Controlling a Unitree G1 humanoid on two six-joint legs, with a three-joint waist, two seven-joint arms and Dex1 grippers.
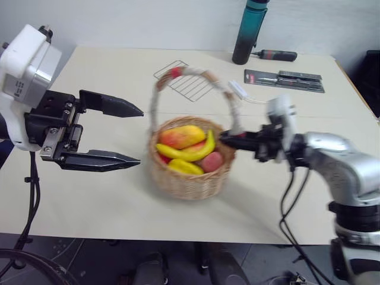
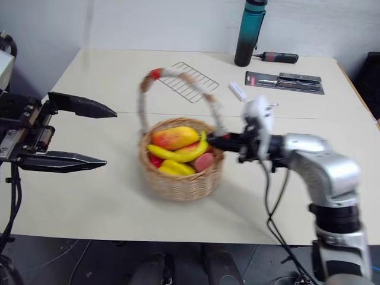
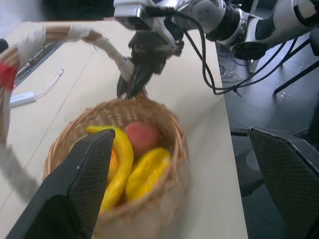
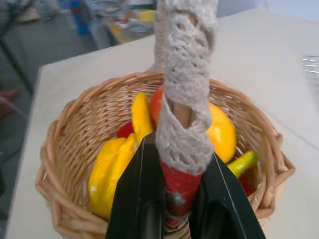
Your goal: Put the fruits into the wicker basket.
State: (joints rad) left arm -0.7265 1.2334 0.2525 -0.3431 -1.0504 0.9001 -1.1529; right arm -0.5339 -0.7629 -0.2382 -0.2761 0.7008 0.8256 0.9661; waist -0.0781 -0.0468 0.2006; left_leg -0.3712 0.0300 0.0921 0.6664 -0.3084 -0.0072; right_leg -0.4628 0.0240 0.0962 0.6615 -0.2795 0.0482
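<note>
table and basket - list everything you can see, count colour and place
wicker basket: 1, tan, lace-wrapped handle with red ends, table centre
banana: 1, yellow, in basket
mango: 1, orange-red and yellow, in basket
peach: 1, pink, in basket
small yellow fruit: 1, in basket front
wire rack: 1, metal, behind basket
bottle: 1, teal, far edge
screwdriver: 1, black and red, beside bottle
tool pack: 1, dark, far right
table: 1, beige
left gripper: open, left of basket
right gripper: shut on the handle's base
</note>
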